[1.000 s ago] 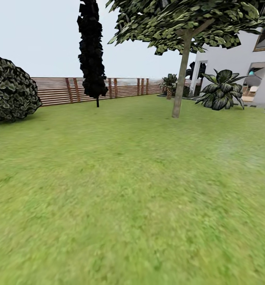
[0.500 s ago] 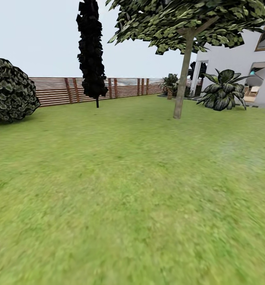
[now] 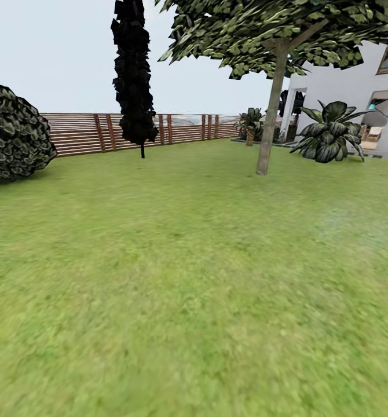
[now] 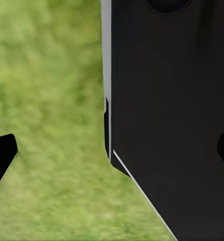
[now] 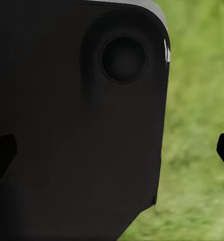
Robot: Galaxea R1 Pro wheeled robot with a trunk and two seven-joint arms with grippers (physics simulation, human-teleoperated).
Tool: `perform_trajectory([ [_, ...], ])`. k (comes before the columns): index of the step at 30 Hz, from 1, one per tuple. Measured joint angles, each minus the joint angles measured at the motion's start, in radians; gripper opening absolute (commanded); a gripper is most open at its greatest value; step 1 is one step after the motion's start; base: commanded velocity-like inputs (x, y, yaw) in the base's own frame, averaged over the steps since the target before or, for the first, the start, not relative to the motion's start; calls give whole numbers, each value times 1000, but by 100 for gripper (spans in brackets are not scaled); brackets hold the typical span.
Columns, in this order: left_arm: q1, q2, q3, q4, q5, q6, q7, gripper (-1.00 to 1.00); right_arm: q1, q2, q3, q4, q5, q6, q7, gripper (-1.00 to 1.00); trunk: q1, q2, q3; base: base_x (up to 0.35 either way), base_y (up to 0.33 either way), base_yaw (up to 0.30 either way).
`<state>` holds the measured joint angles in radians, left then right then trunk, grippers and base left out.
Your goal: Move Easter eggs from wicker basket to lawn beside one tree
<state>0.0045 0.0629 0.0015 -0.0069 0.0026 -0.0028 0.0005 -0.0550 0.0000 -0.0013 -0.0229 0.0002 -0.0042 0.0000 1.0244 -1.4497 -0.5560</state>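
Both claws hang wide apart and empty over the grass: the left claw (image 4: 112,150) and the right claw (image 5: 112,150) each show only dark fingertips at the edges, with a black part of the robot's body (image 5: 77,125) between them. Ahead the lawn (image 3: 194,278) runs to a slatted wooden fence (image 3: 90,132), with a round bush (image 3: 14,133) and a dark narrow tree (image 3: 133,75). A leafy tree (image 3: 270,116) and a white house (image 3: 356,87) stand to the right.
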Motion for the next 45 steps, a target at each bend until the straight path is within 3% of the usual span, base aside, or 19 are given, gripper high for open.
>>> perform_trajectory([
  [10, 0, 0, 0, 0, 0, 0, 0, 100, 0, 0, 0, 0, 0, 0, 0, 100, 0, 0, 0, 324, 91, -106],
  [45, 0, 0, 0, 0, 0, 0, 0, 100, 0, 0, 0, 0, 0, 0, 0, 100, 0, 0, 0, 324, 102, -2],
])
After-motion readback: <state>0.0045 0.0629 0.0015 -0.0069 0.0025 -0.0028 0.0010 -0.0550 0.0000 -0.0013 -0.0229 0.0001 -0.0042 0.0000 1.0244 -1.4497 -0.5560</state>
